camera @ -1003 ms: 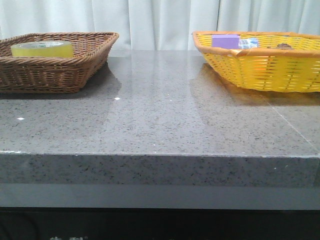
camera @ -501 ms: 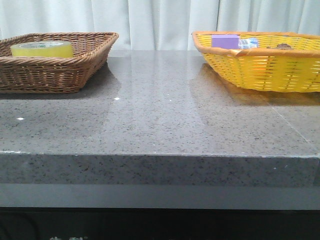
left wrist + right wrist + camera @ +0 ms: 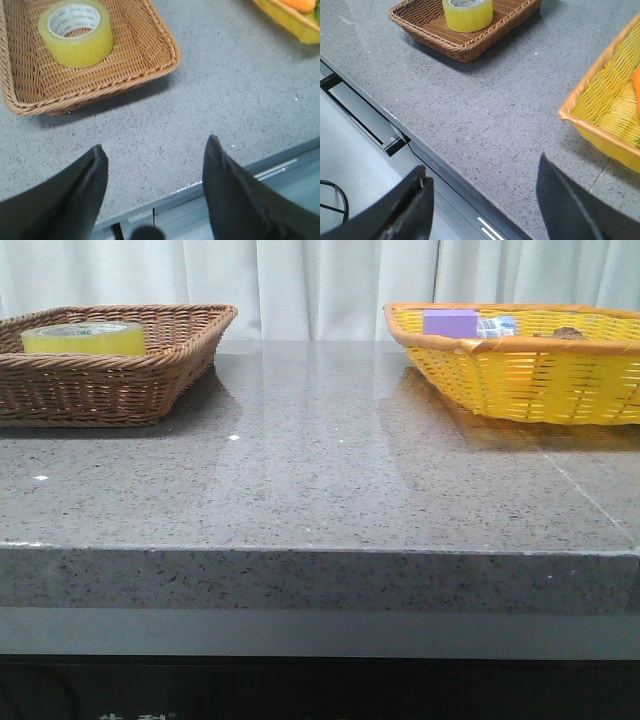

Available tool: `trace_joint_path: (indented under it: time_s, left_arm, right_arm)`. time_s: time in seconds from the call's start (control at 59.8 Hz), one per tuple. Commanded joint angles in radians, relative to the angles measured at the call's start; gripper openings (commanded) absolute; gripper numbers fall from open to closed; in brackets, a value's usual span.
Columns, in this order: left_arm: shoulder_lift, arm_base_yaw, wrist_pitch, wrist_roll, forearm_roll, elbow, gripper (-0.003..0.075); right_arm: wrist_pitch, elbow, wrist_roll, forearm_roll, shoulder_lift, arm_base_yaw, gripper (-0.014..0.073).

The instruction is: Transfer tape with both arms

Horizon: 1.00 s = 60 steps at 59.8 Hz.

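The yellow tape roll (image 3: 84, 338) lies flat in the brown wicker basket (image 3: 150, 390) at the table's far left. It also shows in the left wrist view (image 3: 76, 32) and in the right wrist view (image 3: 467, 12). My left gripper (image 3: 156, 150) is open and empty, above the table's front edge, well short of the brown basket (image 3: 150, 55). My right gripper (image 3: 482, 172) is open and empty, above the front edge too, far from the tape. Neither arm shows in the front view.
A yellow woven basket (image 3: 520, 380) stands at the far right and holds a purple box (image 3: 450, 322) and other small items. Its corner shows in the right wrist view (image 3: 600, 115). Grey speckled tabletop (image 3: 320, 470) lies between the baskets.
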Motion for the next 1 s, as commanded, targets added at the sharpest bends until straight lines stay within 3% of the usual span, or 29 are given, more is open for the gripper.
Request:
trace_joint_path:
  time_s: [0.0, 0.167, 0.318, 0.501, 0.652, 0.719, 0.986]
  left_arm:
    - [-0.035, -0.007, -0.148, -0.013, 0.0, 0.028, 0.0419]
    - [-0.046, -0.007, -0.196, -0.013, -0.005, 0.076, 0.0419]
    - [-0.046, -0.007, -0.2, -0.013, -0.013, 0.08, 0.039]
    - [-0.046, -0.007, -0.209, -0.013, -0.013, 0.08, 0.0197]
    - [-0.046, -0.007, -0.217, -0.013, -0.013, 0.08, 0.0034]
    - [-0.046, -0.007, -0.219, -0.013, -0.013, 0.08, -0.0018]
    - [-0.046, -0.007, -0.214, -0.013, -0.013, 0.08, -0.002]
  right_arm:
    - [-0.067, -0.025, 0.001, 0.018, -0.001, -0.002, 0.0472]
    - [-0.067, -0.025, 0.001, 0.018, -0.001, -0.002, 0.0463]
    - [-0.067, -0.025, 0.001, 0.018, -0.001, -0.002, 0.0304]
    - [-0.067, -0.025, 0.001, 0.018, -0.001, -0.002, 0.0073]
    - [-0.067, -0.025, 0.001, 0.018, -0.001, -0.002, -0.006]
    - [-0.067, -0.025, 0.001, 0.018, -0.001, -0.002, -0.0069]
    - [-0.064, -0.025, 0.001, 0.017, -0.001, -0.002, -0.007]
